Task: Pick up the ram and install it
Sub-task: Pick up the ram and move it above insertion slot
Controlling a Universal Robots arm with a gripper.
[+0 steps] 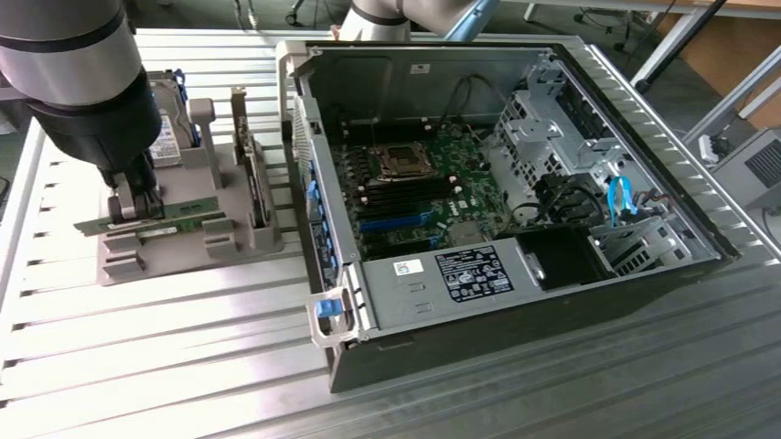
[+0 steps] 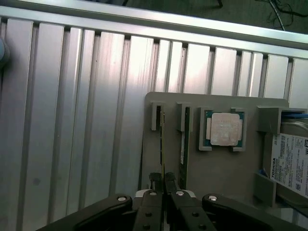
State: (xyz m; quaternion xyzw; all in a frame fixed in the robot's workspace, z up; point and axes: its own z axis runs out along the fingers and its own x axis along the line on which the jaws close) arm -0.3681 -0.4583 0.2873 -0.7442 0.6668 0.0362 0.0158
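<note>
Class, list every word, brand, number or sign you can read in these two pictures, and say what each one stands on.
"TOSHIBA": on the white label of the hard drive.
Rest of that label: too small to read.
Black label on the power supply and the white sticker beside it: too blurred to read.
Pale label on the ram: too small to read.

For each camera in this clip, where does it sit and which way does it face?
Exterior view: raised, off the arm, looking down on the slatted table, the open computer case and the grey holder; the arm and gripper show at the exterior view's left.
Wrist view: on the wrist, looking down past the gripper onto the holder and its CPU chip.
Shared: the gripper shut on the ram, the holder, the table.
</note>
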